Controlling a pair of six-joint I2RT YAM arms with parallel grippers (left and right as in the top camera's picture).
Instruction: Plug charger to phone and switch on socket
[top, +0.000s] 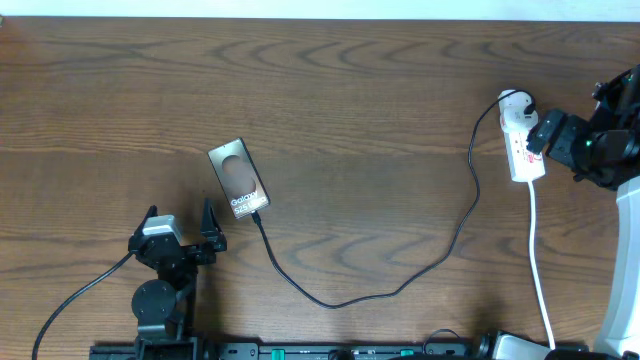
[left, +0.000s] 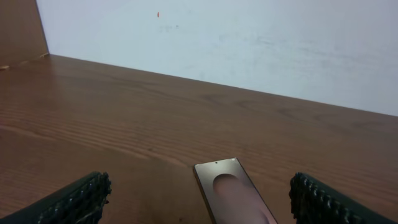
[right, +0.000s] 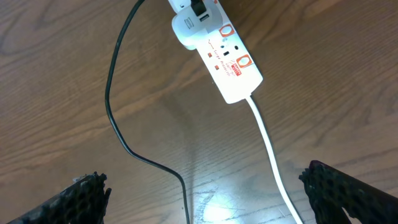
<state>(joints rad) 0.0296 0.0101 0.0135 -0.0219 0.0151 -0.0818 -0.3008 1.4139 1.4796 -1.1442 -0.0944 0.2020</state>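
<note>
near the left of the dark brown wood-grain table (top: 350, 80), at its near edge, the left pincer (top: 180, 220) hangs with its ridged black fingers (left: 78, 199) spread wide and nothing between them; its wrist view looks out over the table toward a plain white wall (left: 249, 43). just beyond it and slightly to the right lies the phone (top: 239, 179), a flat silver-grey rectangle with a darker oval mark and white lettering, resting flat and turned a little askew, apart from the fingers. the charger (top: 400, 288), a long thin black cable, meets the phone at the middle of its near short edge; whether the small tip is fully seated cannot be told. from there the cable sags toward the near edge, sweeps right across the middle of the table, then climbs to a black plug (top: 522, 103) at the far end of the socket (top: 522, 145), a white elongated power strip with red-rimmed switches (right: 241, 61), lying far right. a thick white cord (top: 540, 270) leaves the strip's near end and runs to the near edge. the right pincer (right: 208, 193) hovers just right of the strip, fingers (right: 74, 202) spread fully, gripping nothing and clear of the strip in its wrist view.
</note>
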